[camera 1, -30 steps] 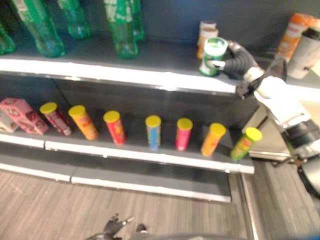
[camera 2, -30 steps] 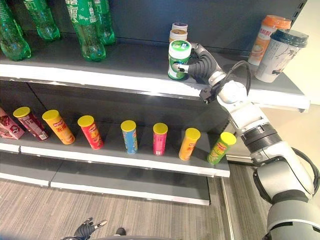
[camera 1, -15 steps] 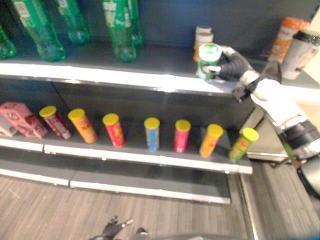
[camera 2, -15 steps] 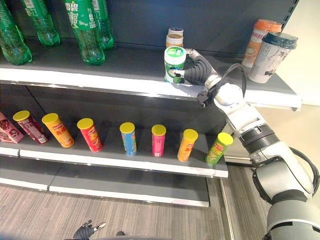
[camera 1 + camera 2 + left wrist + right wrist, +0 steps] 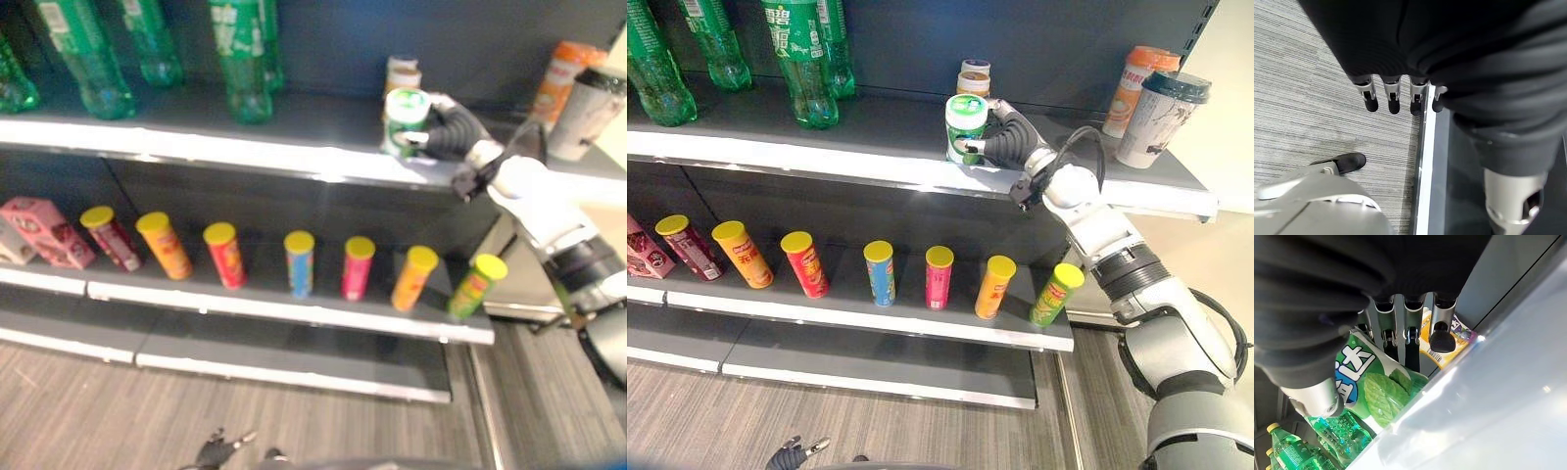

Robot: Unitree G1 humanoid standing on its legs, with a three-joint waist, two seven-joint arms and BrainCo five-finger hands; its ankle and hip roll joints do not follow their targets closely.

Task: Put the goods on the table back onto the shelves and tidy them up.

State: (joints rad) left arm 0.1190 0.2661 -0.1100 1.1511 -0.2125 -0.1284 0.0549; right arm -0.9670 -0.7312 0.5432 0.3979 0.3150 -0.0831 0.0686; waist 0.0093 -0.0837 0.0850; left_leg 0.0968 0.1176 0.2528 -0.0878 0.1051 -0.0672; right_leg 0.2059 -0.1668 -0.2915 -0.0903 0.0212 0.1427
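Placing step: right hand [image 5: 1011, 140] grips green canister [image 5: 965, 127] on upper shelf [image 5: 872, 162], two o'clock. Next, release.

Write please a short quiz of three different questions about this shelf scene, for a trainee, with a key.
1. True or false: the right robot hand holds the green-and-white canister at the top shelf.
2. Which item stands at the right end of the lower shelf? A. green tube B. blue tube C. pink tube
3. Fill in: the left robot hand hangs over the ____.

Key: 1 true; 2 A; 3 floor.
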